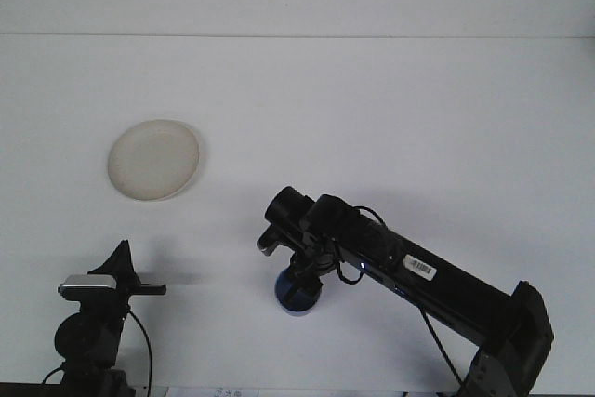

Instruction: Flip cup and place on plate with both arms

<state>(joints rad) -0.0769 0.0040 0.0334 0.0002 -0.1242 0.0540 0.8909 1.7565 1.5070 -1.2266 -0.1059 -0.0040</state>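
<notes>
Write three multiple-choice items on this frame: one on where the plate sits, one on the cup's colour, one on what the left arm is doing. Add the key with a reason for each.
1. Where is the plate?
A. Left part of the table, apart from the cup
B. Under the cup
C. At the right edge of the table

2. What colour is the cup?
A. Red
B. Blue
C. Yellow

3. What is the left arm doing?
A. Holding the cup
B. Touching the plate
C. Sitting at the lower left, holding nothing

Key:
1 A: the plate lies alone on the white table, up and to the left of the cup.
2 B: the cup under the right gripper is blue.
3 C: the left gripper is at the lower left, away from both the cup and the plate.
</notes>
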